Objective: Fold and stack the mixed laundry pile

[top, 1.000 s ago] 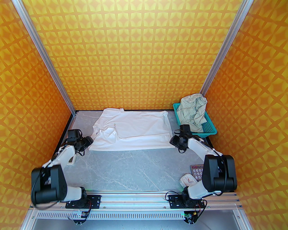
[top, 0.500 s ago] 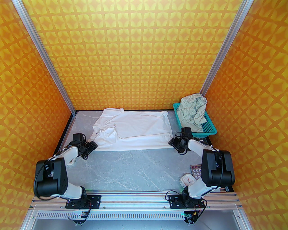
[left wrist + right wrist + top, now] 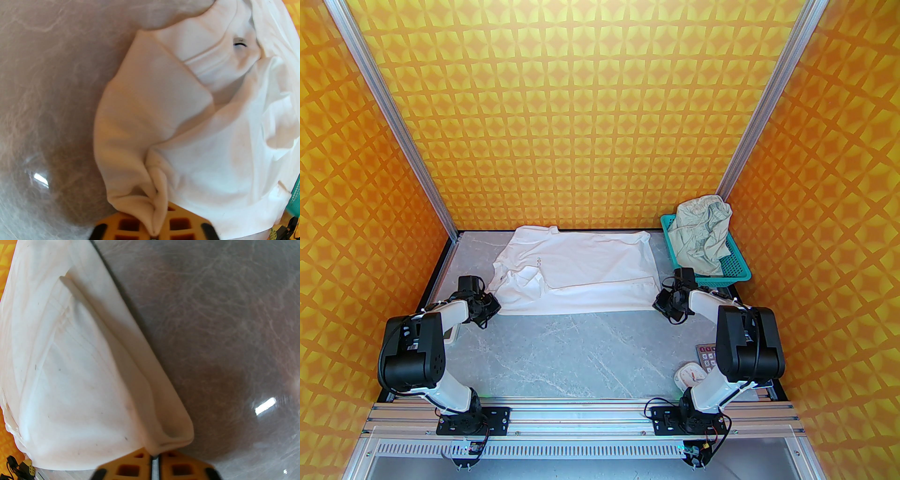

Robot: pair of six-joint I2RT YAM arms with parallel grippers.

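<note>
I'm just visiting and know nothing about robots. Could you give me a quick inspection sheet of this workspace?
Surface: grey marbled table, no spills seen.
Job's things: white T-shirt spread at the far side; pale green shorts crumpled in the teal basket, far right.
Clutter: keypad and small white gadget by the right arm's base.
Tools: left tool shut on the shirt's near left corner; right tool shut on its near right corner.
Cables: black wires loop at the right wrist and both bases.
Surroundings: orange patterned walls, aluminium posts.
</note>
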